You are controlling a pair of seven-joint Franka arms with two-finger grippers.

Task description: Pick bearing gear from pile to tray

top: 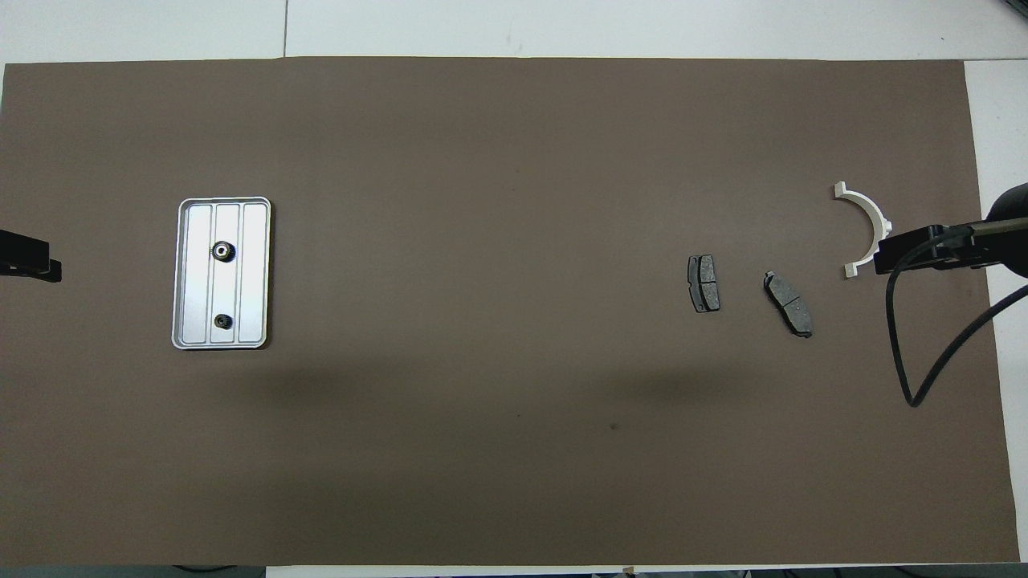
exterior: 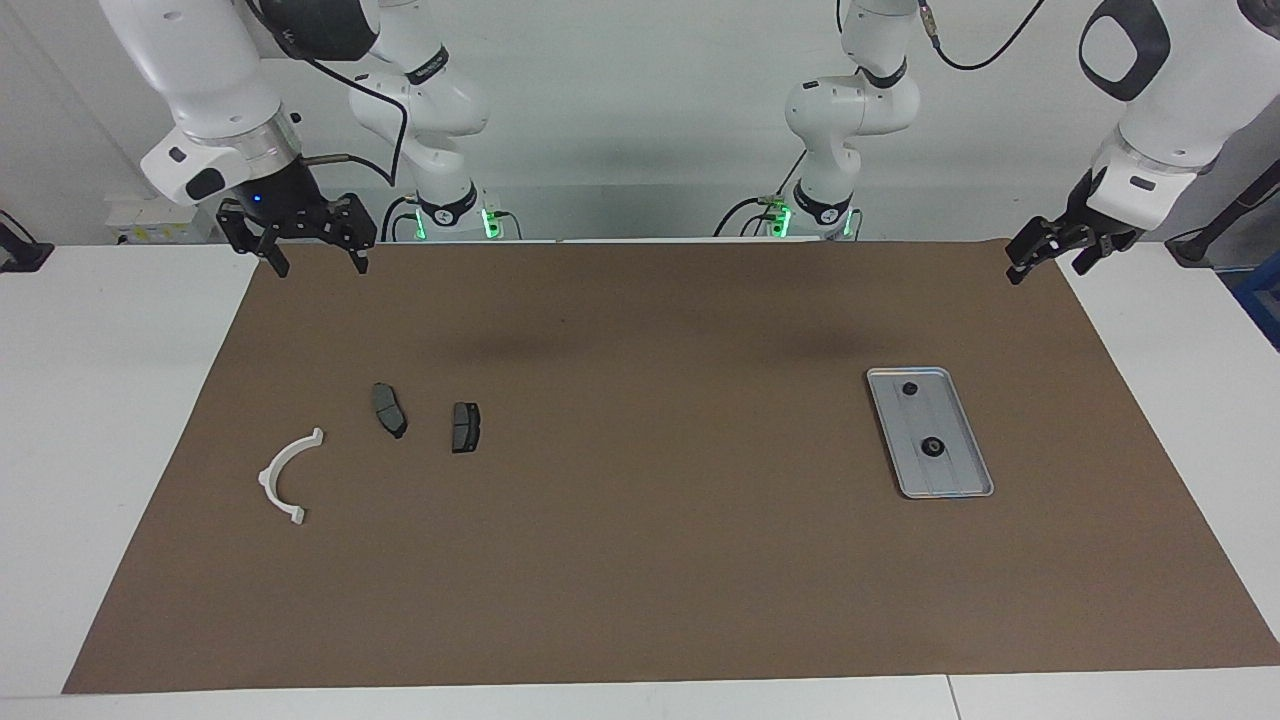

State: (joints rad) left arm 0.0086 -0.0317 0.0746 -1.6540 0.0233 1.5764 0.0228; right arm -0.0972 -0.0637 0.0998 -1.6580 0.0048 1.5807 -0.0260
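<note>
Resting in tray [exterior: 960, 488], two gears [exterior: 931, 447] below left pincer [exterior: 1048, 255]

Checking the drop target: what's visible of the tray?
The tray is a flat, silver-grey metal rectangle with a low rim, rounded corners and lengthwise ridges. It lies flat on the brown mat toward the left arm's end, long side running away from the robots. Two small black round gears sit in it, apart, along the middle. No gripper touches it.
</note>
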